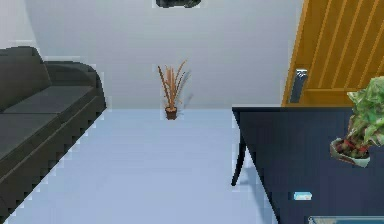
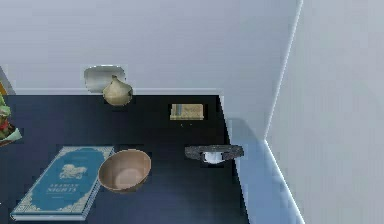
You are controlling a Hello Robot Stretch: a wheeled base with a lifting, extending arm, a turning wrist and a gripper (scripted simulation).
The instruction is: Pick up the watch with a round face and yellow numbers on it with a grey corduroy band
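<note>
Seemingly the watch (image 2: 213, 153) lies near the table (image 2: 160, 135) edge, open floor (image 2: 268, 190) beyond

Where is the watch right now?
In the arm side view, the watch lies near the dark table's right edge, right of the bowl, below the tan box.

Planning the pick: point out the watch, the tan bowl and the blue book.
watch (image 2: 213, 152): arm side view, on its dark band.
tan bowl (image 2: 125, 170): arm side view, on its inner hollow.
blue book (image 2: 68, 178): arm side view, on its cover's middle.
</note>
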